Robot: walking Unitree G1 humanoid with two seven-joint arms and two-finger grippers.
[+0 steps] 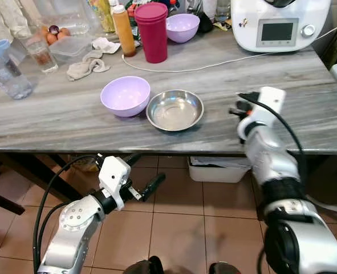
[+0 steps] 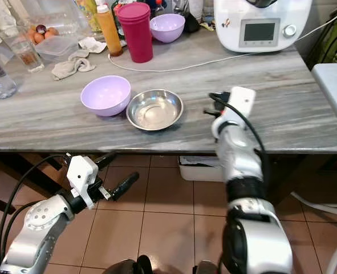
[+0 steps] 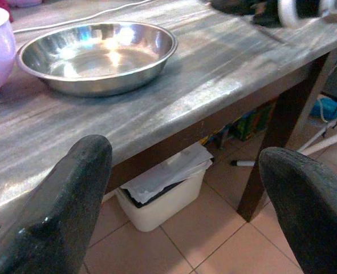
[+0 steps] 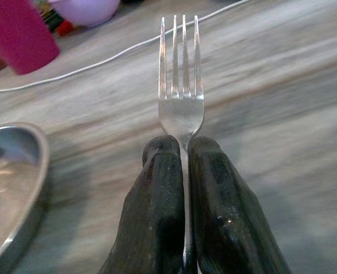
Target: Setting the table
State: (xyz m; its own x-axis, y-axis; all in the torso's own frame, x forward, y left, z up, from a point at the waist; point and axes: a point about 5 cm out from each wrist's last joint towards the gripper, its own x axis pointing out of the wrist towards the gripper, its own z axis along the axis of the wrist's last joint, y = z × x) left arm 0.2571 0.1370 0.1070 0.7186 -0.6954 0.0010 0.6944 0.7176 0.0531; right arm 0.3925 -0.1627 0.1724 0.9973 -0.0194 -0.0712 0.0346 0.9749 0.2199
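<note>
Right gripper (image 4: 179,165) is clamped on a fork (image 4: 181,108), tines pointing out ahead, held over the table (image 1: 54,123) just to the right of the steel bowl (image 1: 175,109); the lilac bowl (image 1: 125,95) touches the steel one on its left; left gripper (image 3: 179,188) sits in front of the table edge, fingers spread, holding nothing. Risks as I read them: the pinch is on the narrow neck just behind the tines, so the long handle can act as a lever and the fork may pivot or slide out when lowered; a thin flat fork let go above the top could bounce or skid against the bowl rim; height above the table is hard to judge from the wrist view, could be nearly touching, so a fast descent may jab the tines into the surface; the white cable (image 1: 202,61) runs across the table behind the bowls, and a wide swing of the arm could snag it and tug the appliance (image 1: 279,24); if the left arm swings inward from where it is, it may hit the edge of the table.
</note>
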